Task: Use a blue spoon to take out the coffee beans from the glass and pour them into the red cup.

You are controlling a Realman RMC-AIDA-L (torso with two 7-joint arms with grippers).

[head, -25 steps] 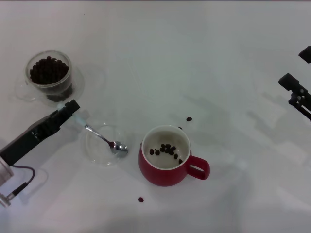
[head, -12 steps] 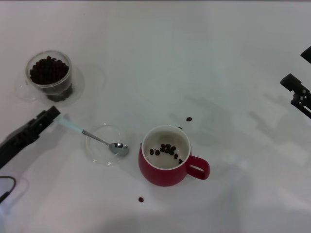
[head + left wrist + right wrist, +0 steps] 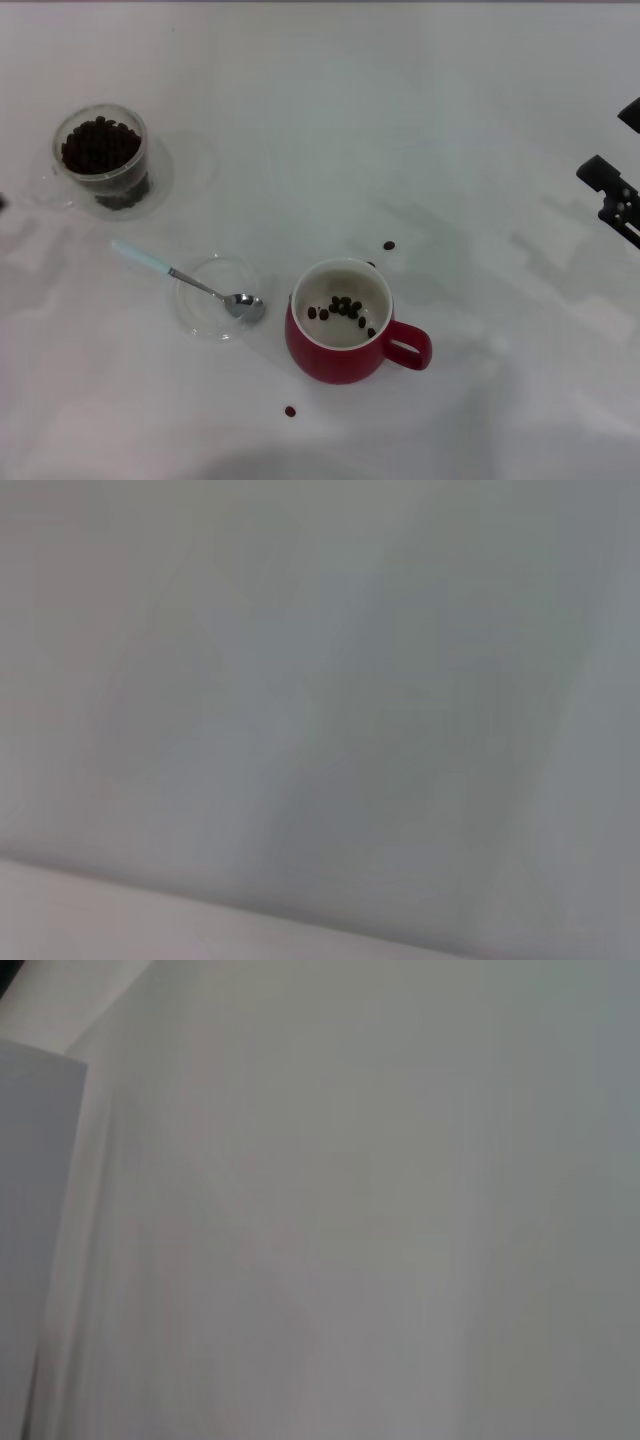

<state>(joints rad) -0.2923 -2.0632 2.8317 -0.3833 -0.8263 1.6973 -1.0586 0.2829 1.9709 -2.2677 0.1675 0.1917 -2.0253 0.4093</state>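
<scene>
The blue spoon [image 3: 150, 262] lies free on the table, its metal bowl resting in a flat clear glass dish [image 3: 200, 315] and its pale handle pointing toward the far left. The glass [image 3: 103, 190] stands at the far left, holding many coffee beans [image 3: 98, 146]. The red cup [image 3: 335, 360] stands near the front centre with its handle to the right and several beans [image 3: 345, 306] inside. My left gripper is out of view. My right gripper [image 3: 603, 140] is parked at the right edge, open and empty. Both wrist views show only blank white surface.
Loose beans lie on the white table: one [image 3: 389, 245] behind the red cup, one [image 3: 290, 411] in front of it. The dish sits just left of the red cup.
My left gripper has let go of the spoon's handle and drawn back to the left, out of the head view. The spoon's handle now lies flat on the table. The right arm has not moved.
</scene>
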